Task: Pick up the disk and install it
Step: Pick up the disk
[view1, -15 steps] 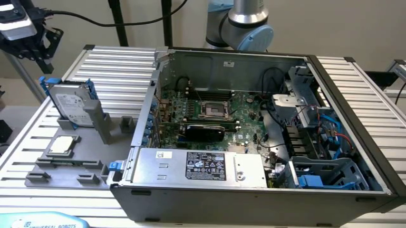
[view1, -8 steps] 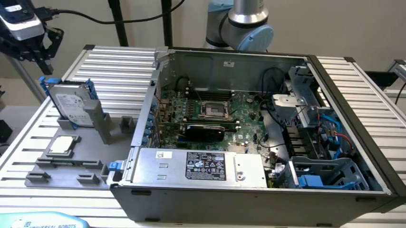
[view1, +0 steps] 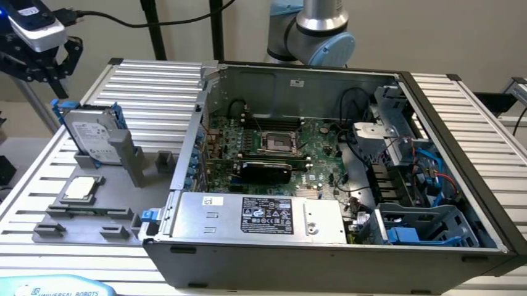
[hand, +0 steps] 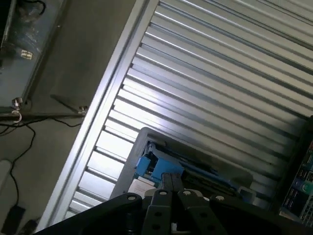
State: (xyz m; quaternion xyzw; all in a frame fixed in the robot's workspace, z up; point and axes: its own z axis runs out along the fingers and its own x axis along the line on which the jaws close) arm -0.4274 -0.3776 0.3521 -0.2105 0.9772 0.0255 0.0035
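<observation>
Overhead in the exterior view, the gripper [view1: 43, 73] hangs above the far corner of the worktop [view1: 157, 80] on the exterior view's left. It is clear of the disk [view1: 92, 137], which stands on edge in a grey holder [view1: 123, 154] by that same edge, with a small square chip [view1: 82, 188] nearer the front corner and the open computer case [view1: 329, 259] alongside. From the wrist view, the gripper [hand: 172, 182] has its fingers [hand: 166, 185] drawn close together with nothing between them, poised over the disk [hand: 151, 165] and the ribbed worktop [hand: 220, 73].
</observation>
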